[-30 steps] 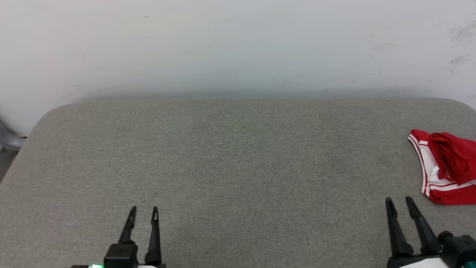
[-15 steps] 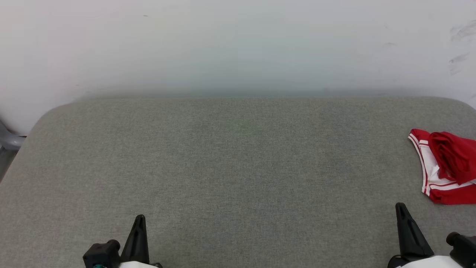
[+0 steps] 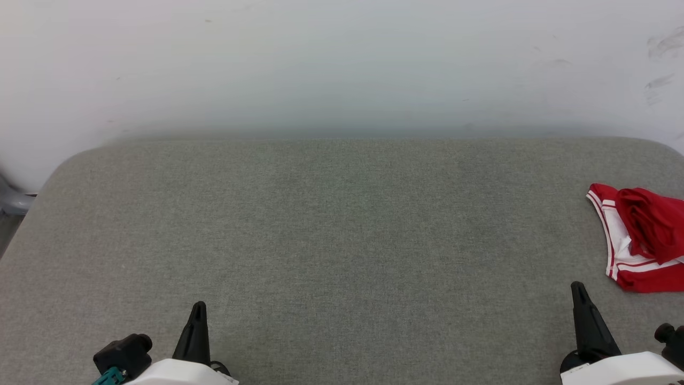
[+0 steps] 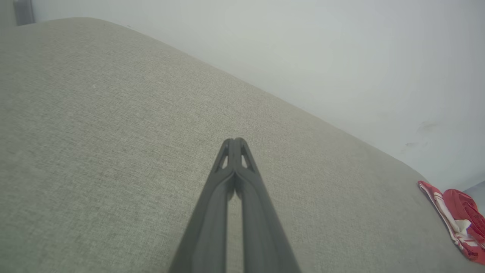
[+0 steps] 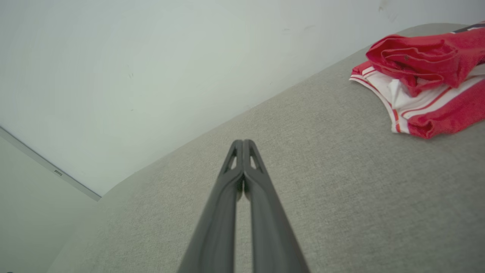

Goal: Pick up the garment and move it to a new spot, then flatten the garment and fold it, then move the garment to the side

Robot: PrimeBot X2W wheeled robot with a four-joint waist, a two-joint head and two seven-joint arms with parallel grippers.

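Both grippers have shut since a sec ago: fingers that stood apart are now pressed tip to tip, wrists rolled edge-on. Nearest, L gripper (image 3: pixel 198 309) sits low at left and R gripper (image 3: pixel 578 289) low at right, each closed on nothing, over the grey pad (image 3: pixel 342 224). Further out, the garment (image 3: pixel 638 235), red w/ white striped trim, lies crumpled on the pad's right side, partly cut by the frame, beyond R gripper w/o touching it, well apart from L. Behind: white wall (image 3: pixel 342 64), scuffed at rt.
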